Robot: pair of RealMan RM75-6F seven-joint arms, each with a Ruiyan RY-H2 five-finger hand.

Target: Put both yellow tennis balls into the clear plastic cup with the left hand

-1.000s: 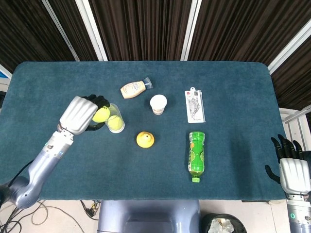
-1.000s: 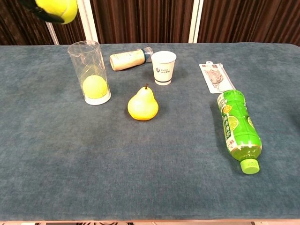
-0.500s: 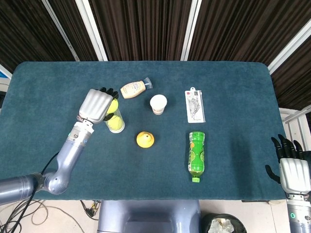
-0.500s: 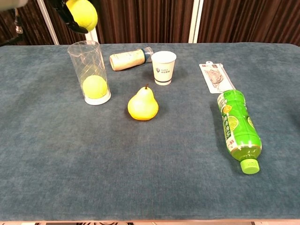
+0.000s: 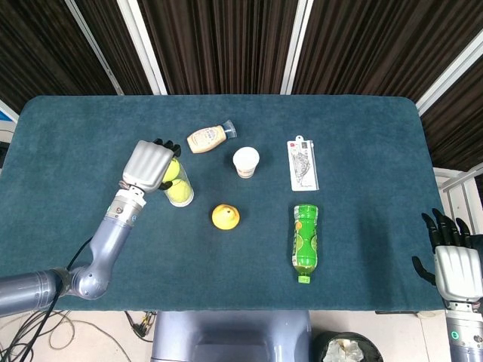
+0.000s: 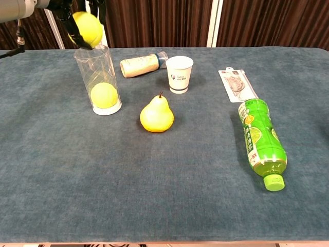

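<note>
A clear plastic cup (image 6: 100,77) stands upright at the left of the table, with one yellow tennis ball (image 6: 104,95) at its bottom. My left hand (image 5: 149,166) hovers directly above the cup's rim and holds the second yellow tennis ball (image 6: 86,29) just over the opening. From the head view that ball (image 5: 172,169) peeks out beside the hand, over the cup (image 5: 179,188). My right hand (image 5: 456,260) hangs off the table's right front corner, fingers apart, holding nothing.
A yellow pear (image 6: 157,114) stands right of the cup. Behind it are a paper cup (image 6: 179,74) and a lying mayonnaise bottle (image 6: 140,65). A flat package (image 6: 235,83) and a lying green bottle (image 6: 261,140) are at the right.
My left hand carried the ball rightward from left of the cup to over it, then lowered it toward the rim. The right hand stayed still.
</note>
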